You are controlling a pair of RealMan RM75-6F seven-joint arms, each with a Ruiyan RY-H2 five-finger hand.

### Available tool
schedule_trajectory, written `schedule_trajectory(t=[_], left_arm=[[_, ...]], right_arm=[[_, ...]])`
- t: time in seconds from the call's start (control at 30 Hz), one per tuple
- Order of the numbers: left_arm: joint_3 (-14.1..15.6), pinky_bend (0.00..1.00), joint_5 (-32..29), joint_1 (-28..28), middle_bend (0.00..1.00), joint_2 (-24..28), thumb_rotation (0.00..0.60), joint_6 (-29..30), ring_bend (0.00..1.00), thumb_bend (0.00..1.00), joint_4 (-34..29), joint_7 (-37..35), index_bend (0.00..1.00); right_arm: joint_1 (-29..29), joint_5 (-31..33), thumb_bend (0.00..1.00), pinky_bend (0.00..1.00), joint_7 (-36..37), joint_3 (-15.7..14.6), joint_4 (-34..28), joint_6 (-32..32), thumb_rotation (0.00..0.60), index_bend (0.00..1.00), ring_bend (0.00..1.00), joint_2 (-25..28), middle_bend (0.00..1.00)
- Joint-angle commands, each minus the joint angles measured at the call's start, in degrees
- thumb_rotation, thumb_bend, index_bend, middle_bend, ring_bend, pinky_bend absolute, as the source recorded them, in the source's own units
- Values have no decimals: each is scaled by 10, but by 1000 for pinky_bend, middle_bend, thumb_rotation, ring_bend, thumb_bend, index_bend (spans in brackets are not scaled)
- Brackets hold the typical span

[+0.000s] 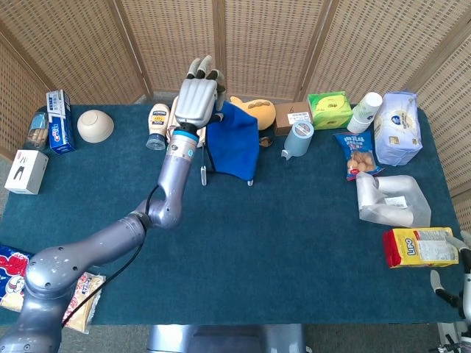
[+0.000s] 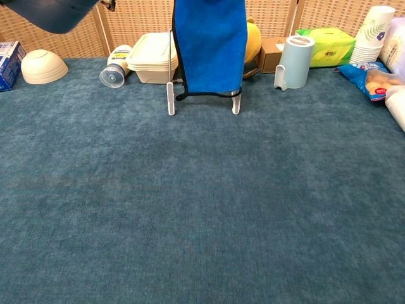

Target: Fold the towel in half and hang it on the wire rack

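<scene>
so the towel is held by the left hand in front of the wire rack near the back of the table, hanging long-ways down; left hand sits just beside its top-left edge, fingers straight, holding the cloth; right hand is way off at the near right corner, barely visible

We note a table covered in dark teal carpet-like cloth. Behind the table stands a folding screen of woven wicker panels in wooden frames, angled around the table's far edge and sides; lighting is even
</scene>
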Motion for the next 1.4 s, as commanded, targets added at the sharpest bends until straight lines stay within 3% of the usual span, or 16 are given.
schedule_trajectory(t=[0.03,0.1,0.17,0.23,0.33,0.9,1.03,1.2,1.4], left_arm=[[5,0,7,-13,305,-26,600,-19,50,498,50,-14,753],[13,0,15,-19,240,-36,600,-28,23,474,82,-13,675],[19,0,20,-25,100,-46,600,-38,1,389,110,-8,436],[26,0,20,-30,3,-55,600,-56,0,282,139,8,131],[29,0,16,-37,0,-61,600,-74,0,212,163,35,1],[25,0,47,-30,0,-57,600,-19,0,3,161,38,0],[23,0,54,-26,0,-52,600,-7,0,0,145,33,0],[15,0,57,-9,0,-33,600,14,0,0,97,19,0],[18,0,67,45,0,25,600,57,0,0,-30,9,0]], right_arm=[[-1,0,347,0,-4,0,-4,1,600,201,0,2,110],[0,0,346,0,-6,1,-8,1,600,201,0,3,110],[0,-2,347,0,-7,1,-12,1,600,200,0,4,110],[0,-3,347,0,-7,1,-17,2,600,198,0,6,110],[-2,-3,345,0,-10,1,-20,5,600,197,0,8,110],[-8,-18,347,0,-7,-2,-30,14,600,194,0,13,110],[-11,-21,348,0,-4,-3,-30,19,600,194,0,15,110],[-12,-25,347,0,0,-3,-28,21,600,194,0,15,110],[-6,-29,346,0,4,-1,-25,14,600,193,0,18,110]])
